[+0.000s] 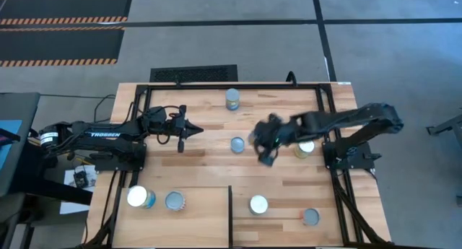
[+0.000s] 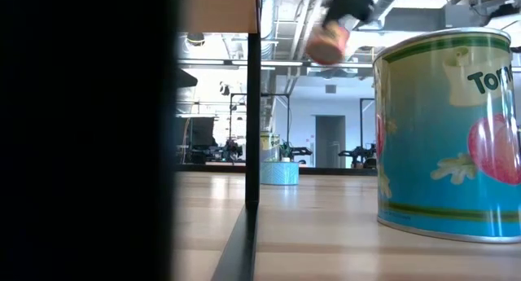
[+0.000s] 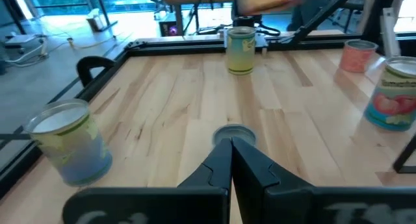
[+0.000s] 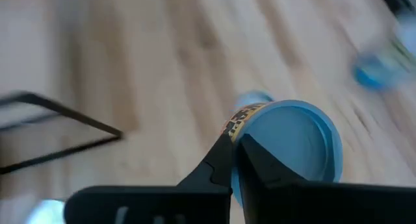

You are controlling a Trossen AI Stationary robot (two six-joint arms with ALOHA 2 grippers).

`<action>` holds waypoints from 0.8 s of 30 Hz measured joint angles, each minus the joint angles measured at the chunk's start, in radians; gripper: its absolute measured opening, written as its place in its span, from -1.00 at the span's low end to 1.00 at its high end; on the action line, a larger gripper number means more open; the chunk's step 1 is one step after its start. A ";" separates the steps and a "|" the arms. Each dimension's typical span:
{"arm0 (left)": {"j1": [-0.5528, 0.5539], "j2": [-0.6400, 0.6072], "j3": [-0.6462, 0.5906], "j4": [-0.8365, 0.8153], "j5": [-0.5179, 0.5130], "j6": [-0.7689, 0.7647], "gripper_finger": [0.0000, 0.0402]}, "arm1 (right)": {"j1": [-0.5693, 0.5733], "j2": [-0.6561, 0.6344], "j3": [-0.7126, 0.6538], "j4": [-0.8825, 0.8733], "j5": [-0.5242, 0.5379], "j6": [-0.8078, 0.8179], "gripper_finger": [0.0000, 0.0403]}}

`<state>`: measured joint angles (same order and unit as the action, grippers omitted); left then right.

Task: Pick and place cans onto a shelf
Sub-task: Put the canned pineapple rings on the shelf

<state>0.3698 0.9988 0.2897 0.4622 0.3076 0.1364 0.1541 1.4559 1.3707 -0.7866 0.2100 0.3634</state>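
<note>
My right gripper (image 1: 264, 146) is over the middle of the table, shut on a can with a grey-blue top (image 4: 292, 146). The can shows high above the tabletop in the low view (image 2: 328, 43), blurred. My left gripper (image 1: 189, 130) waits shut and empty at the left, pointing at a can (image 1: 237, 144) that stands on the table. Other cans stand at the far edge (image 1: 232, 99), beside the right arm (image 1: 305, 149) and near the front (image 1: 258, 204) (image 1: 310, 216). Two cans (image 1: 137, 198) (image 1: 174, 201) stand on the pale shelf panel (image 1: 198, 220) at the front left. My right gripper holds the can at its top rim (image 4: 242, 120), where the label meets the round top. One finger (image 4: 218, 162) lies on the label side and the other (image 4: 260, 162) over the top face. The can is lifted clear of the table and tilted; blur hides more.
The shelf's thin dark edge (image 1: 230, 214) runs toward the front edge; it shows as a dark upright (image 2: 253, 110) in the low view. A large tomato-label can (image 2: 448, 134) stands close to the low camera. A black frame (image 1: 238, 84) borders the table.
</note>
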 joint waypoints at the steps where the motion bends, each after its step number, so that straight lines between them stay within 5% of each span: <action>1: 0.000 0.000 0.000 0.000 -0.009 0.000 -1.00 | 0.028 0.040 0.043 0.019 -0.002 -0.026 -0.88; 6: 0.000 0.000 0.000 0.000 -0.017 0.000 -1.00 | 0.131 0.262 0.287 0.039 -0.015 -0.183 -0.89; 16: 0.000 0.000 0.000 -0.001 -0.017 0.000 -1.00 | 0.200 0.640 0.777 0.016 -0.202 -0.389 -0.89; 24: 0.000 0.000 0.000 -0.001 -0.017 0.000 -1.00 | 0.209 0.801 0.954 -0.034 -0.269 -0.400 -0.87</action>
<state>0.3699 0.9988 0.2897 0.4613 0.2910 0.1360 0.3632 2.2566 2.3246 -0.8202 -0.0587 -0.0371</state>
